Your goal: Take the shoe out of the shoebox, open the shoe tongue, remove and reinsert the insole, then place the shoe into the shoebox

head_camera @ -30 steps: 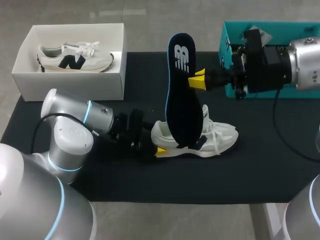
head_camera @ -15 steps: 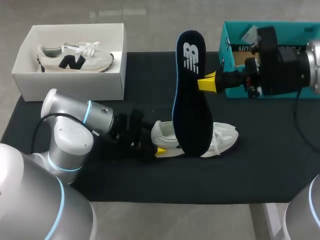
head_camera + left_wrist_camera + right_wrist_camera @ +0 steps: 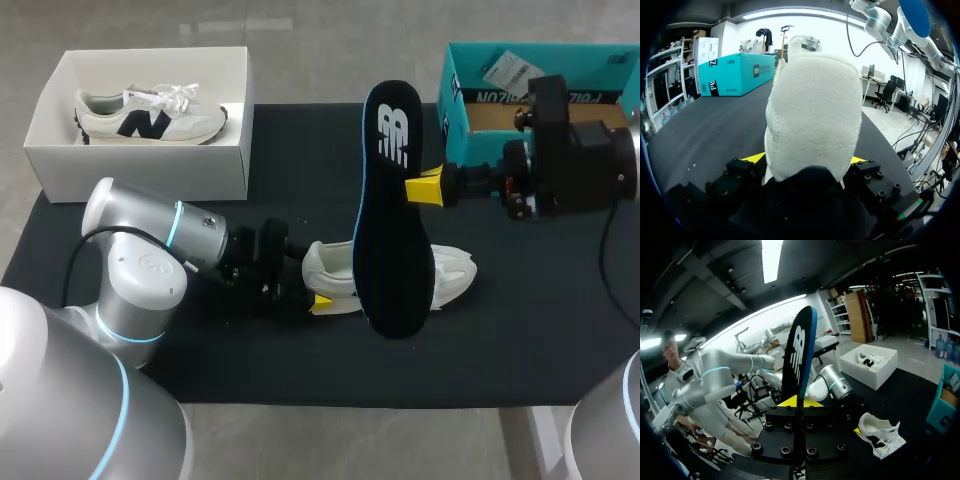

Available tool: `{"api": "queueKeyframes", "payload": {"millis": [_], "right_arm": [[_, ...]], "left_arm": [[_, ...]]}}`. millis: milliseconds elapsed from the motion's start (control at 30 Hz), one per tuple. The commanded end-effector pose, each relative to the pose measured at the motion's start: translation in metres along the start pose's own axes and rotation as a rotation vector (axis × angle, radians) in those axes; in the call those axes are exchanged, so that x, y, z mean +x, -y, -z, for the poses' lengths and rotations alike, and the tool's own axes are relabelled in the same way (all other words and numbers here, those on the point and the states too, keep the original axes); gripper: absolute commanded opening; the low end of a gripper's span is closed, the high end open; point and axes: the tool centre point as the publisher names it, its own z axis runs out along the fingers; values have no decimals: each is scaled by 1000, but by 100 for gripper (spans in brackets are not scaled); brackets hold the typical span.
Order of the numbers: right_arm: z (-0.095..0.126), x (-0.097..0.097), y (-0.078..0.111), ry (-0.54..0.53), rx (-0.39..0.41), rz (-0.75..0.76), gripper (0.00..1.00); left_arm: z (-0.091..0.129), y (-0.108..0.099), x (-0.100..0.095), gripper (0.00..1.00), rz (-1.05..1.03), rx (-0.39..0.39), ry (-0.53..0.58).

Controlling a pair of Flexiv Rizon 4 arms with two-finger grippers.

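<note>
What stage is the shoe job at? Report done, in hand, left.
Done: white fabric sneaker out on the black mat, held at the heel by the left gripper; dark blue-edged insole pulled out. In hand: right gripper holds the insole lifted clear of the sneaker. Left: reinserting it, then boxing the sneaker.

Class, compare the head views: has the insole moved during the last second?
Yes. The insole has shifted right, toward the teal box.
</note>
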Motion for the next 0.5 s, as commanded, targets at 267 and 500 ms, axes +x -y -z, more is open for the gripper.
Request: {"api": "queueKeyframes", "payload": {"millis": [267, 500], "right_arm": [[7, -7, 8, 23, 19, -16, 0], [9, -11, 6, 57, 28, -21, 0]], "left_arm": [[-1, -2, 1, 0, 0, -1, 2], [-1, -2, 1, 0, 0, -1, 2]]}}
